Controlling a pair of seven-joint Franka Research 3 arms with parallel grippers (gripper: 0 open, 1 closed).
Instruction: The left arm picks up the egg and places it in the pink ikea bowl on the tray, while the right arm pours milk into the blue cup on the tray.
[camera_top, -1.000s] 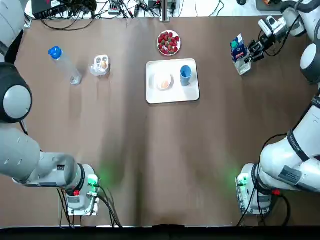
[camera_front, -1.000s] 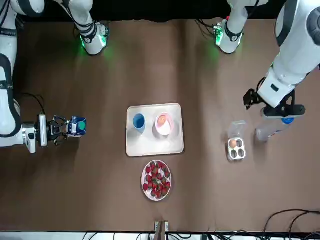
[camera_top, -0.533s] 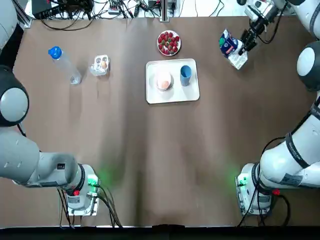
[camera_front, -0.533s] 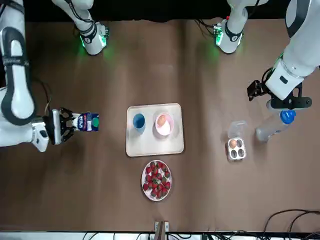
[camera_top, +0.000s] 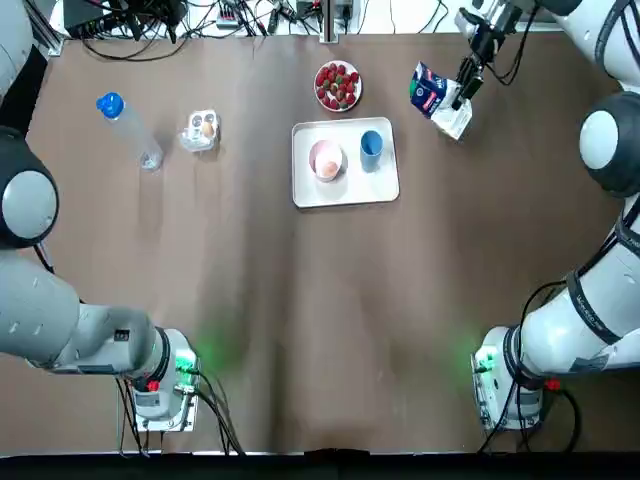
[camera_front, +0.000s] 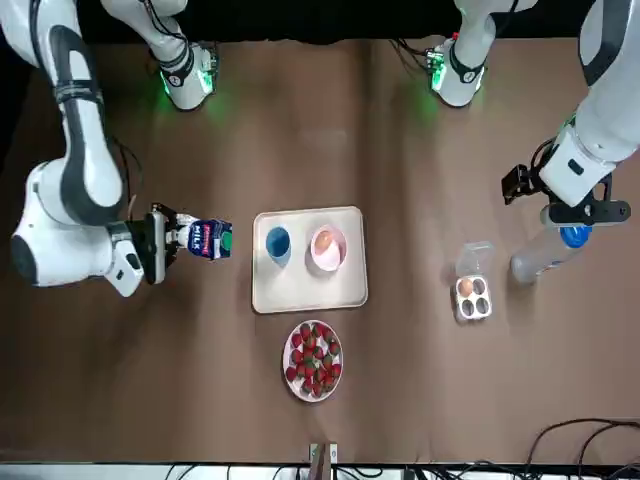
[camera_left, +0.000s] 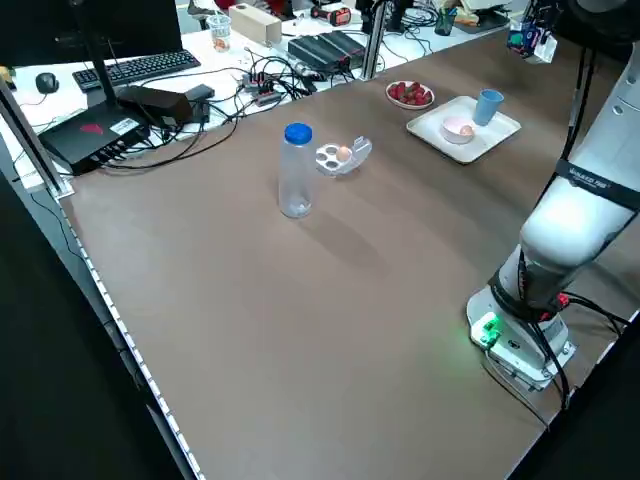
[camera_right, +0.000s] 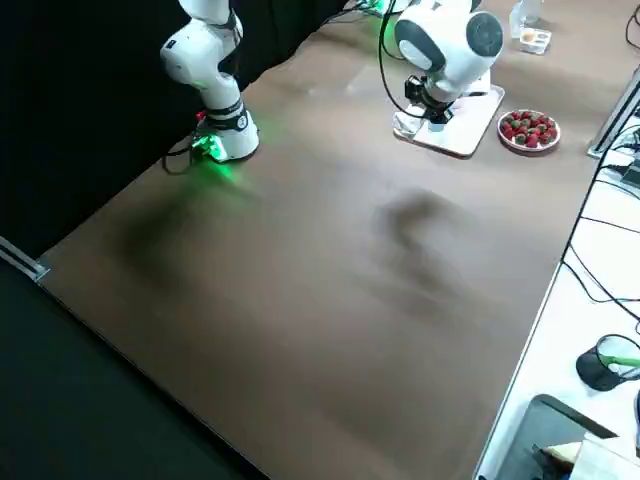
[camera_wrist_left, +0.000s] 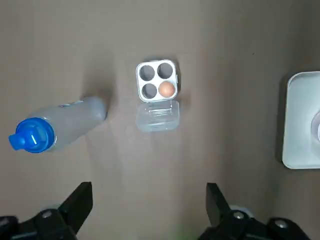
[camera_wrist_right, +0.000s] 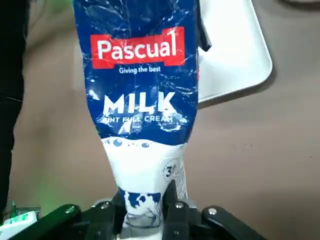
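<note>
The right gripper (camera_front: 178, 238) was clenched on the white base of the milk carton (camera_front: 208, 240), its fingers (camera_wrist_right: 176, 212) pinching the bottom fold. The carton lay roughly on its side in the air, its top pointing toward the tray (camera_top: 345, 192), and in the front view it hung just beside the tray's left edge – short of the blue cup (camera_top: 371, 148) and not over it. The wrist view showed the carton's blue printed face with the tray's corner beyond it.

The tray sat near the middle of the table's far edge. On it the blue cup stood upright in the right far part, and the pink bowl (camera_top: 326, 160) sat just beside it in the left far part. 1 egg (camera_front: 322, 241) already lay inside the bowl.

The left gripper (camera_wrist_left: 147, 189) hung high over the table's left far part, fingers spread wide and grasping nothing. Below it lay an open 4-cell egg holder (camera_wrist_left: 157, 80) with a second egg (camera_wrist_left: 167, 89) in 1 cell and the other 3 cells bare – its clear lid folded back flat on the table. Near the holder, toward the table's left edge, stood a clear bottle (camera_left: 296, 175) with a blue cap, upright in the left side view.

A plate of strawberries (camera_top: 338, 85) rested between the tray and the table's far edge, close to the tray but apart from it.
</note>
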